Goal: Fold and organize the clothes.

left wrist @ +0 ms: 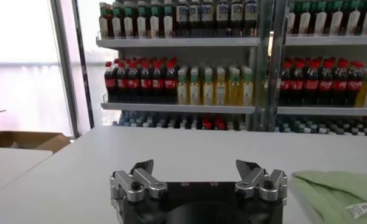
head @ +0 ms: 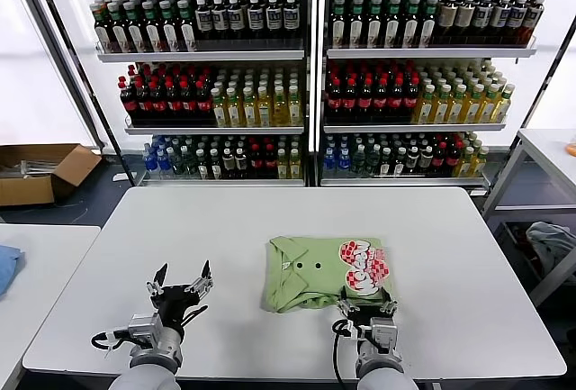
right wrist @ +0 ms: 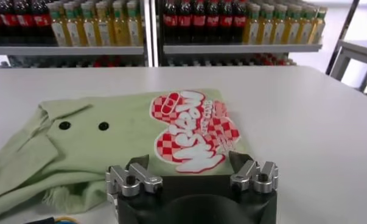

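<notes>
Grippers are seen at the near table edge: the left gripper is held wide apart over bare table, and the right gripper is spread wide too, with nothing held, at the shirt's near hem. Just beyond it the green shirt is laid folded, right of centre. Soft, light fabric is judged; a doubled edge should be pinched. Bottle shelves are seen far behind.

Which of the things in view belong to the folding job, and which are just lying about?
Job: green shirt; right gripper at its near edge; left gripper, open, apart.
Lying about: bottle shelves; cardboard box; blue cloth.
</notes>
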`<action>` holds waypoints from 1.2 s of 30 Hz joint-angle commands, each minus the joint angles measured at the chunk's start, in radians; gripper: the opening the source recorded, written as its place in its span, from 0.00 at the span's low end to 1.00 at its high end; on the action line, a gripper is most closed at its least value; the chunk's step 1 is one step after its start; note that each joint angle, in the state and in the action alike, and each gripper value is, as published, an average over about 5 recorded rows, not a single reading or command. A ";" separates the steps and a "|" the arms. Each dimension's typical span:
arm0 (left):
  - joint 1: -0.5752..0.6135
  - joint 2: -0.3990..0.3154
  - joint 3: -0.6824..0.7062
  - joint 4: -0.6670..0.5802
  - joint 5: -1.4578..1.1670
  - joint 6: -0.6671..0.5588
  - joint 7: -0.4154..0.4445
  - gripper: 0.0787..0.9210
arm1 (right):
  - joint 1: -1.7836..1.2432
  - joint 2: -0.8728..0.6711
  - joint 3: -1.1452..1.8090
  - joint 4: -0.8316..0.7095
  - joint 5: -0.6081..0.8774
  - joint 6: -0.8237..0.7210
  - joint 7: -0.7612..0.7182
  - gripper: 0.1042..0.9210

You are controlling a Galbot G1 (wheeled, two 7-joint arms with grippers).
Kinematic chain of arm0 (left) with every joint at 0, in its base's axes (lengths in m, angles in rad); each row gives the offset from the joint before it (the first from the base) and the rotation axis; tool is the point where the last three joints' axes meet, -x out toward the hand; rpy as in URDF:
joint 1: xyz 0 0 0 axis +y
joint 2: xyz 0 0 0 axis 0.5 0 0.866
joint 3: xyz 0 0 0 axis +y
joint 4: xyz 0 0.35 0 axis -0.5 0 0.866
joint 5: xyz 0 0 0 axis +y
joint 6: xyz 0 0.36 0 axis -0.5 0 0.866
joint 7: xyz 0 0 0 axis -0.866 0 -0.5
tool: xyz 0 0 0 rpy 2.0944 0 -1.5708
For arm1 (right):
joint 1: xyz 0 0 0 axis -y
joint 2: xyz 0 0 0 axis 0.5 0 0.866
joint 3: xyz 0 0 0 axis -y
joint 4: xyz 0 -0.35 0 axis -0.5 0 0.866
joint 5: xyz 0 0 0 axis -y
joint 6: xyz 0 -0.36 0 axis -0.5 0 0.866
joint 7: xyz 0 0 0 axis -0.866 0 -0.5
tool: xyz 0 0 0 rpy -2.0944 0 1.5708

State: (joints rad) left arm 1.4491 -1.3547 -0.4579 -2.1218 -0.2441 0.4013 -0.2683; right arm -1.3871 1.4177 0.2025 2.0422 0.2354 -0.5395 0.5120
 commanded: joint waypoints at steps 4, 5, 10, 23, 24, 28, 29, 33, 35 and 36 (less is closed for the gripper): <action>0.015 0.002 -0.005 0.000 0.000 -0.001 0.004 0.88 | -0.024 0.059 0.004 -0.070 0.023 0.030 0.036 0.88; 0.017 0.002 -0.006 0.000 0.000 -0.001 0.005 0.88 | -0.027 0.059 0.006 -0.071 0.028 0.030 0.037 0.88; 0.018 0.002 -0.005 0.003 0.000 0.000 0.007 0.88 | -0.038 0.059 0.010 -0.056 0.047 0.029 0.035 0.88; 0.021 -0.009 -0.003 -0.002 0.004 0.005 0.010 0.88 | 0.037 -0.005 -0.075 0.114 -0.135 0.088 -0.102 0.88; 0.022 -0.009 -0.004 -0.005 0.003 0.005 0.009 0.88 | 0.048 -0.010 -0.087 0.097 -0.134 0.083 -0.109 0.88; 0.023 -0.007 -0.009 -0.009 0.003 0.009 0.009 0.88 | 0.082 -0.026 -0.145 0.021 -0.112 0.037 -0.118 0.88; 0.023 -0.007 -0.010 -0.009 0.003 0.010 0.008 0.88 | 0.087 -0.029 -0.159 0.002 -0.105 0.023 -0.116 0.88; 0.022 -0.011 -0.009 -0.008 0.003 0.013 0.008 0.88 | 0.097 -0.038 -0.203 -0.061 -0.088 -0.014 -0.106 0.88; 0.021 -0.015 -0.007 -0.006 0.004 0.014 0.007 0.88 | 0.098 -0.038 -0.215 -0.088 -0.087 -0.019 -0.103 0.88; 0.021 -0.016 -0.006 -0.005 0.005 0.014 0.008 0.88 | 0.098 -0.036 -0.216 -0.099 -0.086 -0.018 -0.103 0.88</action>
State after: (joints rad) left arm 1.4711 -1.3674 -0.4663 -2.1277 -0.2408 0.4142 -0.2599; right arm -1.3303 1.3957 0.0787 2.0496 0.1632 -0.5134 0.4358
